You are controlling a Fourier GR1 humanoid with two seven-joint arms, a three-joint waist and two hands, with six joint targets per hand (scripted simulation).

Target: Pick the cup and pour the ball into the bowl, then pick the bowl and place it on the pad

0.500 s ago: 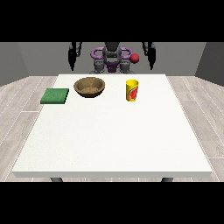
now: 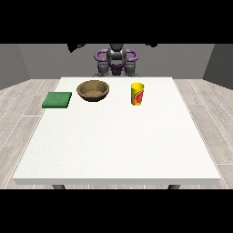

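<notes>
Both arms are raised high and spread wide; the hand at the view's left (image 2: 75, 47) and the hand at the view's right (image 2: 151, 44) are seen only as dark shapes.

Yellow cup (image 2: 137, 93) upright, right of brown bowl (image 2: 93, 90); green pad (image 2: 57, 99) leftmost.

White table (image 2: 118, 150) fills mid-frame, dark legs (image 2: 58, 186) just visible under the near edge. Floor (image 2: 18, 113) is light grey wood-look planks on both sides. Plain grey walls (image 2: 27, 59) behind, darker toward the corners. Even, flat lighting.
</notes>
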